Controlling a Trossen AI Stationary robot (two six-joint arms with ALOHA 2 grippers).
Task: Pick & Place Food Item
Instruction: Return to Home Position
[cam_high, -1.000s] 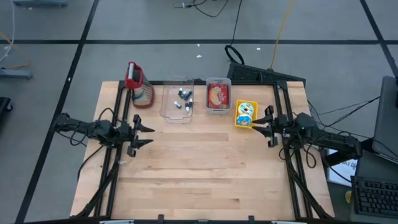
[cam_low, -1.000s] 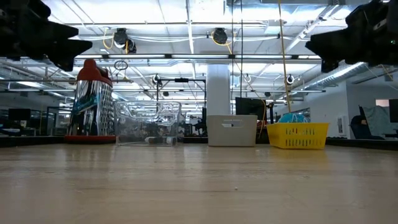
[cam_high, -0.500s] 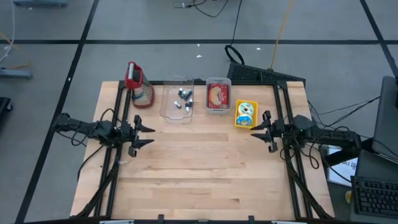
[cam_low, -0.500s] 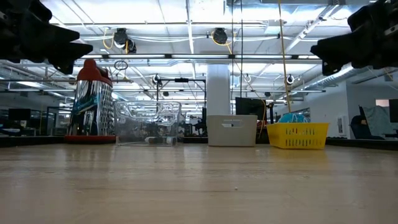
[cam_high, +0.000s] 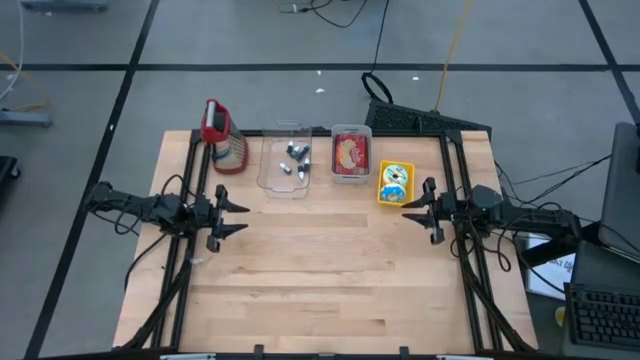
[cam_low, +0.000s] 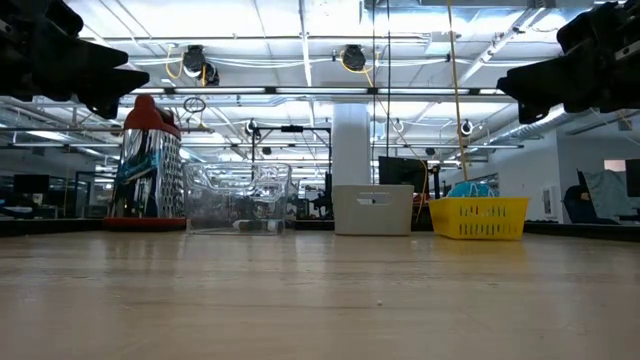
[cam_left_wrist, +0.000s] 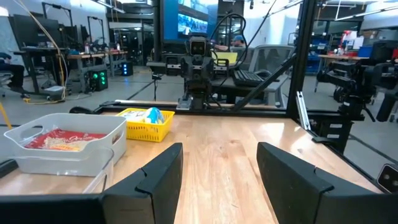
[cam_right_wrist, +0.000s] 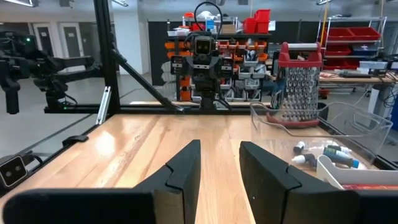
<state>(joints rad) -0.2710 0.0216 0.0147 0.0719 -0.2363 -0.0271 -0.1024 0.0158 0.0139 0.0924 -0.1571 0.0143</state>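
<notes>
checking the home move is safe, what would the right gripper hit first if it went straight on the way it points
Probably the left gripper: the right gripper points at it across bare table. The clear bin lies off to the side. Depth is unclear.

Four views, one table (cam_high: 320, 270).
High view looks straight down; low view sits level at the surface, facing the transparent bin (cam_high: 283, 186) both share; wrist views face each other across it.
</notes>
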